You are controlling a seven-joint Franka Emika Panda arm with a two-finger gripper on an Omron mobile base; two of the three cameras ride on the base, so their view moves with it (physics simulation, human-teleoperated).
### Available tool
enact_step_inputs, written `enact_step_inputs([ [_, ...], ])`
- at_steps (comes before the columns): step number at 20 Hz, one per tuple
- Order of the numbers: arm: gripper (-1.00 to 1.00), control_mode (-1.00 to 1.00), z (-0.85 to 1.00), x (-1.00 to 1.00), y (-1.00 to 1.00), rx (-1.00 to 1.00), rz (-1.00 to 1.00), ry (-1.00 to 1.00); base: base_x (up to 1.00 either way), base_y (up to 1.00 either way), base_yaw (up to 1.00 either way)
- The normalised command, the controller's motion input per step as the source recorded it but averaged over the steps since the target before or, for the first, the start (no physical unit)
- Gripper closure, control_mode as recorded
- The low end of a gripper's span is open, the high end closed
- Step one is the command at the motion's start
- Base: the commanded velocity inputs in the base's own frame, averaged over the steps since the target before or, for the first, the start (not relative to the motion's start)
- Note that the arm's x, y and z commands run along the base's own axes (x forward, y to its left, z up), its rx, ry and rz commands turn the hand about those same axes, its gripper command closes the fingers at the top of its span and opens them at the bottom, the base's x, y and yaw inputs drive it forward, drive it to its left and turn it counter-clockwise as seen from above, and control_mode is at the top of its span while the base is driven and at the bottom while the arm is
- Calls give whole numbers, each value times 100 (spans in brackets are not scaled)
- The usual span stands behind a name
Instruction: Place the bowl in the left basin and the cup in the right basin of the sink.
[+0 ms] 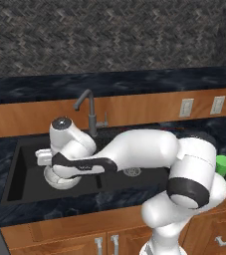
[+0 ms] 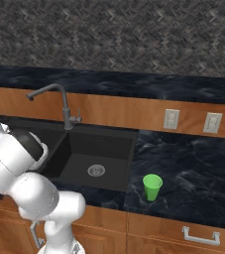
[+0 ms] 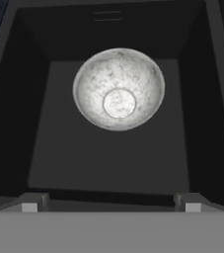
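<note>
The marbled white-grey bowl (image 3: 118,89) sits upright on the floor of the left basin (image 3: 108,158) of the black sink (image 1: 15,149). In the left base view the bowl (image 1: 59,182) peeks out under my hand. My gripper (image 3: 108,202) hangs above the bowl, open, with nothing between its fingertips (image 3: 32,202). The green cup (image 2: 152,187) stands upright on the dark counter to the right of the sink, also seen as the cup (image 1: 223,165) past my elbow. The right basin (image 2: 109,154) holds only its silver drain (image 2: 96,170).
A grey gooseneck faucet (image 1: 90,112) rises behind the sink's divider, close to my forearm. Two wall outlets (image 2: 171,119) sit on the wooden backsplash. The dark marbled counter (image 2: 193,168) spreads right of the sink, with cabinet fronts (image 2: 198,235) below.
</note>
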Motion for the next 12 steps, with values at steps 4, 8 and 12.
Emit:
enact_step_inputs([
  [4,-100,-100,27,-32,-29,10,0,0,0,0,0],
  [8,-100,-100,28,-31,-33,7,0,0,0,0,0],
  [12,-100,-100,30,-32,-35,4,0,0,0,0,0],
])
